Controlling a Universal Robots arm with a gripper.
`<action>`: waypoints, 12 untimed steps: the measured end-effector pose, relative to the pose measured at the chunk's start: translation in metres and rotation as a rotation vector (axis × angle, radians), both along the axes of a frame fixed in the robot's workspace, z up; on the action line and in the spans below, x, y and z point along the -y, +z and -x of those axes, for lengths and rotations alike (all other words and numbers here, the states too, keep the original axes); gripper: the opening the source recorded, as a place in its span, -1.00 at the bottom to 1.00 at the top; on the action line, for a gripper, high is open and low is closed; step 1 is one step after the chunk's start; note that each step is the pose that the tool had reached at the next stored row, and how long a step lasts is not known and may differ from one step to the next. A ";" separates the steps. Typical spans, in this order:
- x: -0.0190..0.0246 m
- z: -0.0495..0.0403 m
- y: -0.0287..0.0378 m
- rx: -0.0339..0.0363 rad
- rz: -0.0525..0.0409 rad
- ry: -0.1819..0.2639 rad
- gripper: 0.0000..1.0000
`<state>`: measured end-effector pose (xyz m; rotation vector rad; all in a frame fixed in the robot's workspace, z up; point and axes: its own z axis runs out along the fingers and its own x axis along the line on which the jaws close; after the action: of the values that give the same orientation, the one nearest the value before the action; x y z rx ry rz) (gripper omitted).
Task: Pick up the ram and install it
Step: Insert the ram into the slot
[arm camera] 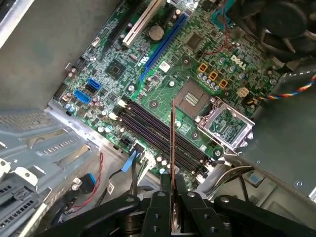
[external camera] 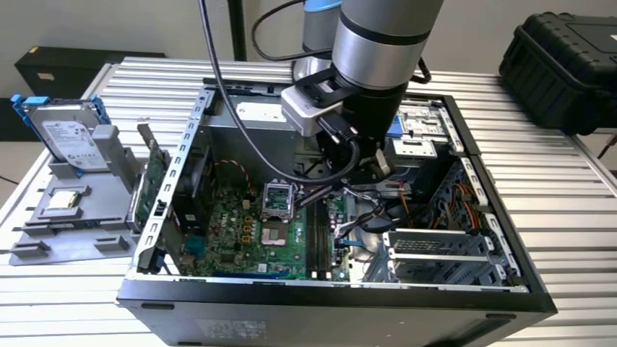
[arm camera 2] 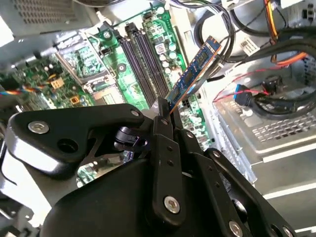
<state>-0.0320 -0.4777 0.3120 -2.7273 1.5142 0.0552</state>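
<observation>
So, the ram (arm camera 2: 195, 74) is held up inside the open computer case (external camera: 482, 289), pinched around its middle by the gripper (arm camera 2: 163, 109), whose jaws are pressed tight against both faces of the stick. In the second wrist view it's seen poking out from the fingertips at a slant, with its blue face and pale label showing, over the green motherboard (arm camera 2: 118, 69) and close to a bundle of black cables (arm camera 2: 217, 29).

In the first wrist view the ram (arm camera: 173, 143) is seen edge-on as a thin line rising out of the gripper (arm camera: 173, 185), and it's held above the row of dark memory slots (arm camera: 153, 131), not yet seated in one. The metal processor socket (arm camera: 224, 126) can be spotted just beside those slots.

In the exterior view the arm is reached down into the middle of the case, with the gripper (external camera: 352, 170) over the board. Outside the case, on the exterior view's left, a silver hard drive (external camera: 68, 134) and a green expansion card (external camera: 154, 181) are parked upright on a grey holder (external camera: 58, 224). Everything is set on a slatted metal table (external camera: 568, 217).
</observation>
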 end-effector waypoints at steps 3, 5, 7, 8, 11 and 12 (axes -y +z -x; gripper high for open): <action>0.0000 0.0000 0.0000 0.0000 -0.0001 -0.051 -1.00; 0.0000 0.0000 0.0000 0.0000 0.0000 -0.087 -1.00; 0.0000 0.0000 -0.0001 0.0000 0.0000 -0.124 -1.00; 0.0000 0.0000 -0.0001 0.0000 -0.0001 -0.142 -1.00; 0.0000 0.0000 -0.0002 0.0000 0.0000 -0.197 -1.00; 0.0000 0.0000 -0.0002 0.0000 0.0000 -0.215 -1.00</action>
<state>-0.0320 -0.4777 0.3118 -2.5465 1.7954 0.0512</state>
